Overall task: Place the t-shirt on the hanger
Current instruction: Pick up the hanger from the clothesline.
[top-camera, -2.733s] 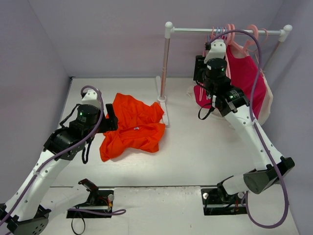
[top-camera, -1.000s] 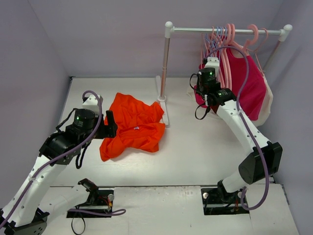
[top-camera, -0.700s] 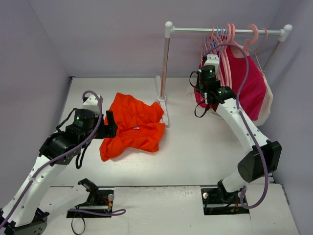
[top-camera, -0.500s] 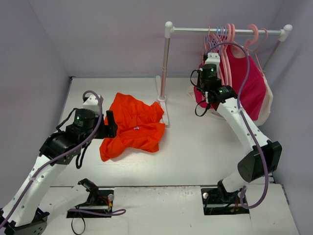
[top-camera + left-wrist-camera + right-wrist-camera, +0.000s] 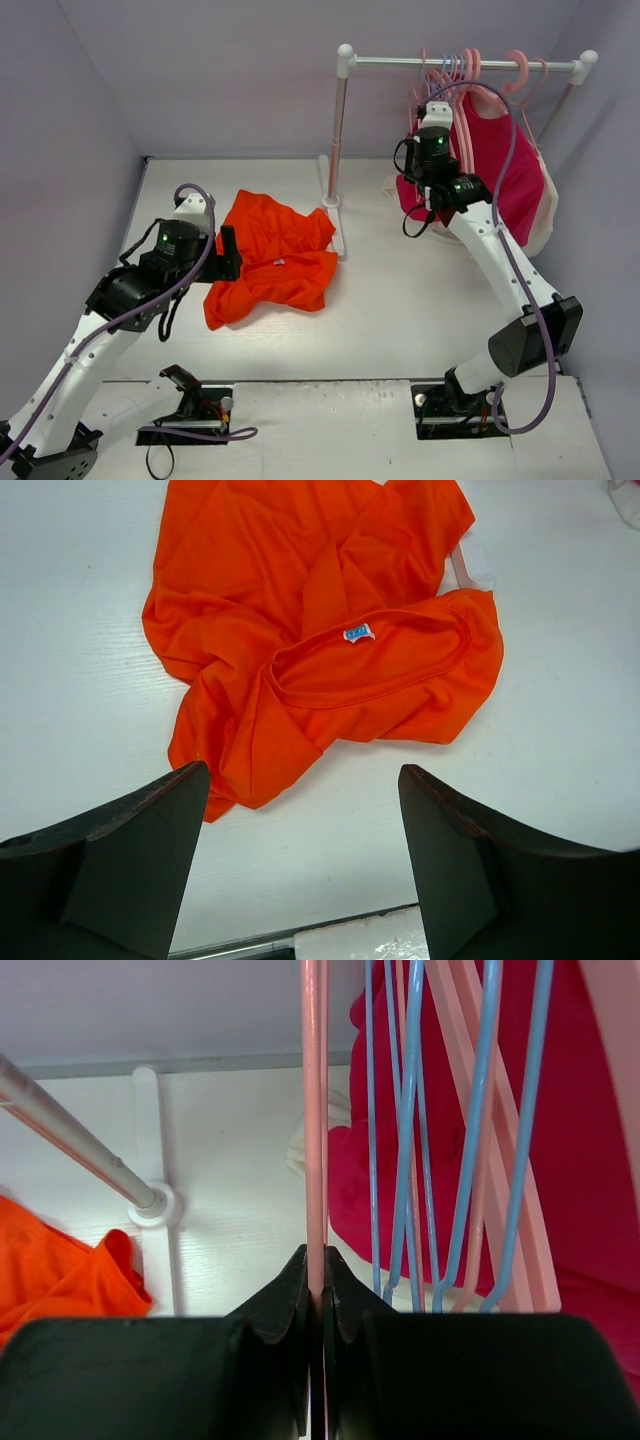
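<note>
The left claw hung well above the white surface with its two dark fingers spread wide and nothing between them. The orange t-shirt lay crumpled on the surface directly ahead of that claw, below and beyond the fingertips and apart from them. Its neck opening faced up, and the small label showed inside the collar on the side far from the claw.

The right claw was raised to the clothes rack, its fingers pinched shut around the thin pale pink hanger, which ran straight up out of the grip. To the right of this claw, close beside the held bar, hung several blue hangers and more pink ones, with a magenta shirt behind them. To its left and below stood the rack's post. A corner of the t-shirt showed lower left, well apart from the hanger.
</note>
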`<act>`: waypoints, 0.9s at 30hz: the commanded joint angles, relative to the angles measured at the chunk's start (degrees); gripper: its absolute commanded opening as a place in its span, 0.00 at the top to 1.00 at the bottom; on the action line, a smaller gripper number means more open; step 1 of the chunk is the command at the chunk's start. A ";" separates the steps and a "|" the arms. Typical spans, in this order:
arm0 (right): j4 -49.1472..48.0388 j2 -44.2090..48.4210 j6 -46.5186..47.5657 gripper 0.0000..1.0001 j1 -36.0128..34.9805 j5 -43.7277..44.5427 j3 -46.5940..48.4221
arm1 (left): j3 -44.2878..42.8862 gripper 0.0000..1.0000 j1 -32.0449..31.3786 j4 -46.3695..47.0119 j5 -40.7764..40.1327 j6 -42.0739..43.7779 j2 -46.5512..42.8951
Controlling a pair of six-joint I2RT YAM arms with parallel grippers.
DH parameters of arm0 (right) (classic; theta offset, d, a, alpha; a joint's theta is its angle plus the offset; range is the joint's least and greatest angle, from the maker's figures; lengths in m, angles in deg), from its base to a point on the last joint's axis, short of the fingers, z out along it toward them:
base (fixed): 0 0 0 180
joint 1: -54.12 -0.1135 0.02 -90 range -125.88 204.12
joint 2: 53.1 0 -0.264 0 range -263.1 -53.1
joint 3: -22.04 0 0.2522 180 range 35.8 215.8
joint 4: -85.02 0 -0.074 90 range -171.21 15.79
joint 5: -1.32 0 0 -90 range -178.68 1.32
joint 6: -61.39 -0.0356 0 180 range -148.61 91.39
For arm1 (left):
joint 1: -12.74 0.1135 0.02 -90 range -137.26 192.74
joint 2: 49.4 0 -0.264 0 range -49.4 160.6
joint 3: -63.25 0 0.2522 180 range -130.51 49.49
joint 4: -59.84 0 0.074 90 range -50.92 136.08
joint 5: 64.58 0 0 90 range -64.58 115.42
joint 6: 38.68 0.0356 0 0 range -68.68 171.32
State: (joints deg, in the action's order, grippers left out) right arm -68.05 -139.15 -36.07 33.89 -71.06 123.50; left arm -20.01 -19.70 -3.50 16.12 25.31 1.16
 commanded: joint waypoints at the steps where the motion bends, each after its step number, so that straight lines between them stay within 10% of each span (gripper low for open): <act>1: -3.79 6.75 0.42 1.00 0.19 -2.42 3.53 | -2.41 0.28 0.39 1.42 -0.57 1.20 1.09; 15: -3.94 14.42 1.91 1.00 -0.27 -9.72 0.80 | -3.65 0.28 0.37 1.68 -1.00 0.75 3.91; 27: -3.84 31.92 -0.35 1.00 -2.01 -18.86 -25.05 | -1.75 0.28 0.37 2.69 -8.94 -8.83 10.94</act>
State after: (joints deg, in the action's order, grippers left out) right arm -67.72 -113.26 -36.14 32.84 -85.49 103.37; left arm -20.71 -19.70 -3.41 12.96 21.31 9.87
